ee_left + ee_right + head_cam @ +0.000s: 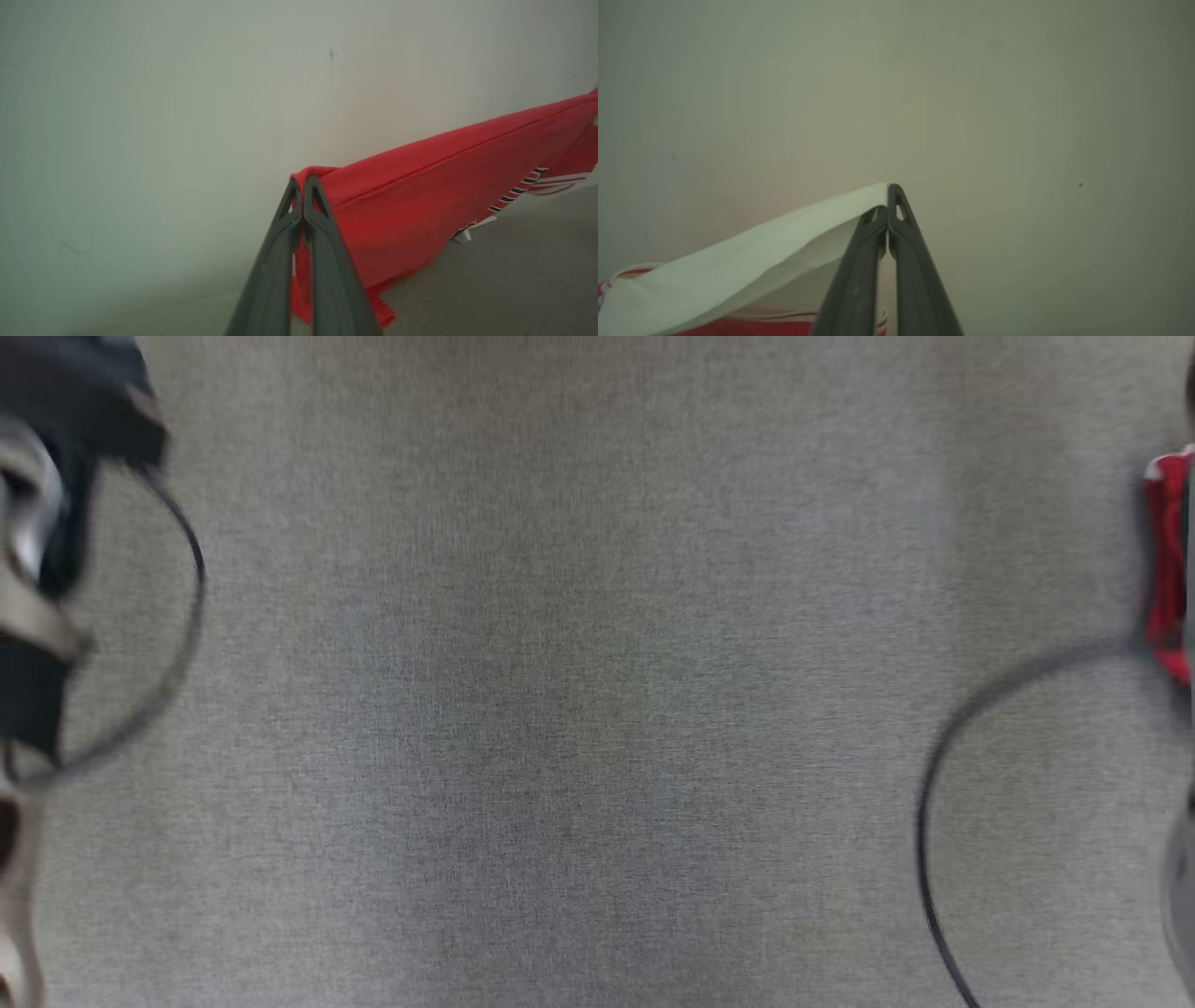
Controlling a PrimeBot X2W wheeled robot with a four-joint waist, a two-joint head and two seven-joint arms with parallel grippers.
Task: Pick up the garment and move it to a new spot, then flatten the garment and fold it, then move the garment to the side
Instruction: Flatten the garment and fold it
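Both claws are clamped. Left claw [302, 179]: fingers pressed together w/ a corner of the red garment [420, 186] pinched between them. The cloth runs off to the right of that view in a fairly taut span, striped trim [518, 189] along its lower edge. Right claw [888, 196]: also closed, tips nipping a pale edge of fabric. I take that to be the same garment's white sleeve, since red shows below it. So the garment is held up, slung between the two arms, w/ a pale wall [140, 116] behind it.

Head view is blurred. The red strip [1167, 569] at its far right edge is prob. another garment, but I can't be sure. A thin black cable [191, 569] loops at the left, over the grey surface [597, 709].

Progress, my read: pick-up is done, and we're in the carry to the new spot. Nothing is laid down yet. Left to do: set it down, flatten, fold, shift to the side. The bare grey surface mid head view looks like room enough to lay it out.
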